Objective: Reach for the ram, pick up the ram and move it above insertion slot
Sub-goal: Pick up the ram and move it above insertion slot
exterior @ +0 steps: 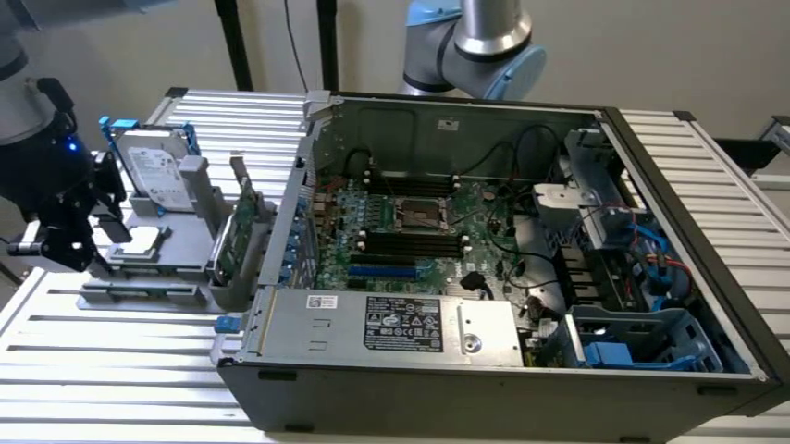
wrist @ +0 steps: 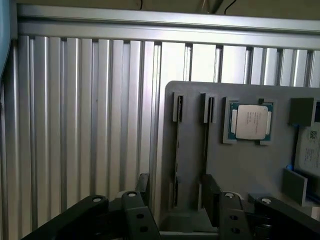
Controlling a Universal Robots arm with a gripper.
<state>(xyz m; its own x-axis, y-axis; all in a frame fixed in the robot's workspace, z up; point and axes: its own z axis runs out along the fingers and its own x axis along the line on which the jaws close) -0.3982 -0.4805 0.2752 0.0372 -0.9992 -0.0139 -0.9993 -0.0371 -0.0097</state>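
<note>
Wrist view first, and the claw [wrist: 177, 196] is spread wide, though not fully, with nothing between its two black fingers [wrist: 211, 197]. Right beneath it sits the grey holder [wrist: 240, 165]. The ram [wrist: 177, 150] stands on edge in a narrow slot of that holder, so it reads as a thin dark strip running straight out from the gap between the fingers. The claw straddles it from above, with clear space either side and no contact that I can see. A second narrow slot [wrist: 206, 142] runs parallel, just beside the ram and in line with one finger; whether a stick sits in that one, I cannot tell. Past that slot, further from the claw, a processor chip [wrist: 249, 122] lies flat in its recess, silver lid up. On the claw's other side is the ribbed aluminium bench [wrist: 75, 130].

Exterior view now. The claw hangs over one end of the holder. A hard drive [exterior: 154, 171] stands upright beyond it, and a green expansion card [exterior: 251, 222] is on edge at the holder's side away from the claw. Well apart from the claw, the open computer case [exterior: 432, 393] lies on the bench. Inside it, the black insertion slot [exterior: 413, 245] sits just beside the processor socket [exterior: 426, 215], a long way from the ram.
</note>
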